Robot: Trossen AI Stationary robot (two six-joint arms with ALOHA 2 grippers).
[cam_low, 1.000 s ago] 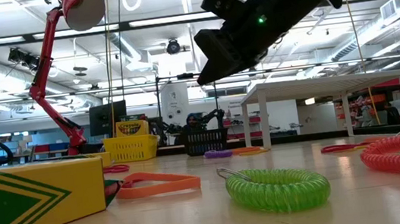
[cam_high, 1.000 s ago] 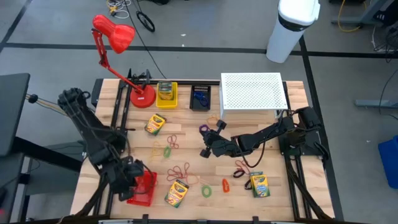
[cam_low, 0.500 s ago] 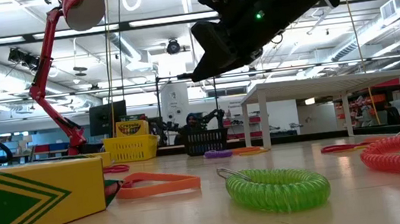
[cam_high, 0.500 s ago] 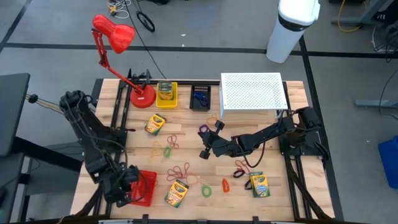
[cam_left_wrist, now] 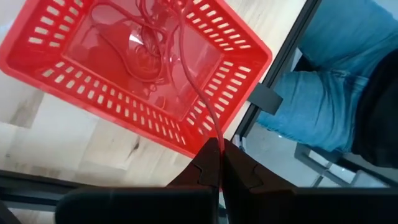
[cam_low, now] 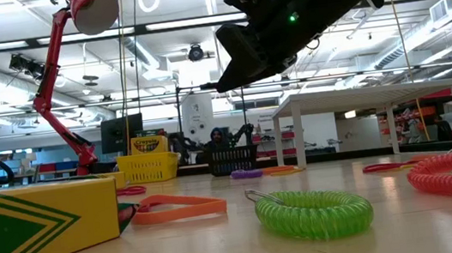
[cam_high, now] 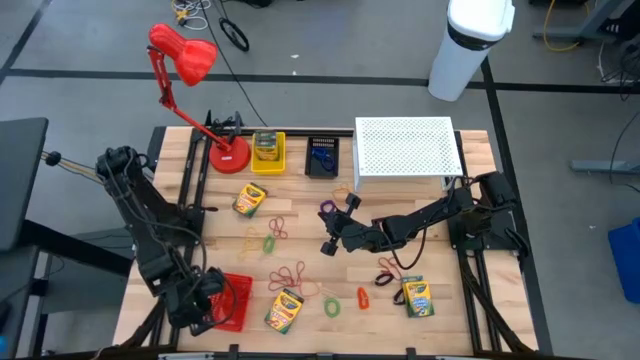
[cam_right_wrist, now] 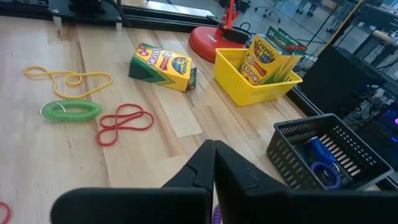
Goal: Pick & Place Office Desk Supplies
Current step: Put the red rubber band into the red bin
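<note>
Pinching a thin red rubber band (cam_left_wrist: 198,93) between closed fingers, the left gripper (cam_left_wrist: 217,169) hangs just above the near rim of the red basket (cam_left_wrist: 59,102). The band runs from the fingertips out over the rim and down into the basket, where its far end joins a tangle of other red bands (cam_left_wrist: 146,37) lying on the floor of the basket. It is held this way, I judge, because the basket is where the bands are being sorted, and most of this one is already inside; only letting go is left. Beyond the fingers, off the bench edge, a person's legs in blue jeans (cam_left_wrist: 336,93) show.

The right gripper (cam_right_wrist: 214,158) waits in the air over the middle of the bench with its fingers closed on nothing. Ahead of those fingers lie the goods not yet sorted: a loose crayon box (cam_right_wrist: 163,65), a yellow rubber band (cam_right_wrist: 65,78), a green coil loop (cam_right_wrist: 69,111) and a red band (cam_right_wrist: 124,123) in a figure-of-eight. Farther ahead, a yellow bin (cam_right_wrist: 252,81) already stands a crayon box upright, and a black bin (cam_right_wrist: 326,152) beside it holds blue coils, so each kind seems to have its own container. From above, more crayon boxes (cam_high: 284,310) and a second green coil (cam_high: 331,307) lie near the basket, so much of the job looks to remain.
</note>
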